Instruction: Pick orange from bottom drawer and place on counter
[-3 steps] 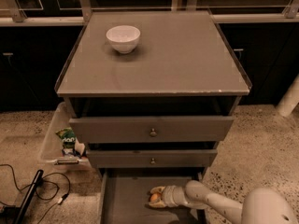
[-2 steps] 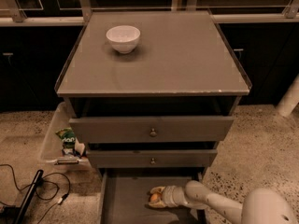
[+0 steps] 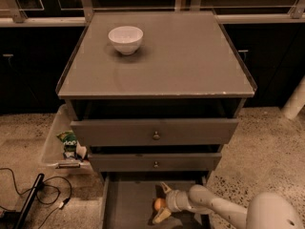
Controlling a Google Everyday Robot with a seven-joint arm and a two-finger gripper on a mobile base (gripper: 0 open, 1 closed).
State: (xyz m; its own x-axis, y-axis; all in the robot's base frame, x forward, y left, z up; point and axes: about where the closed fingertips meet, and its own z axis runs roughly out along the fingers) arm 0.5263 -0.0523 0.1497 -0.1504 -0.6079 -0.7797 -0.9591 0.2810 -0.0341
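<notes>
The orange (image 3: 158, 204) lies on the floor of the open bottom drawer (image 3: 128, 206), right of its middle. My gripper (image 3: 162, 202) reaches into that drawer from the right, low in the view. Its two pale fingers (image 3: 164, 188) are spread apart, one beyond the orange and one in front of it, with the orange between them. The gap between the fingers is wider than the fruit. The counter (image 3: 176, 56) is the grey cabinet top above.
A white bowl (image 3: 126, 39) stands at the back left of the counter. Two knobbed drawers (image 3: 155, 131) stand slightly open above the bottom drawer. A clear bin (image 3: 59, 142) with packets sits left of the cabinet. Black cables (image 3: 43, 194) lie on the speckled floor.
</notes>
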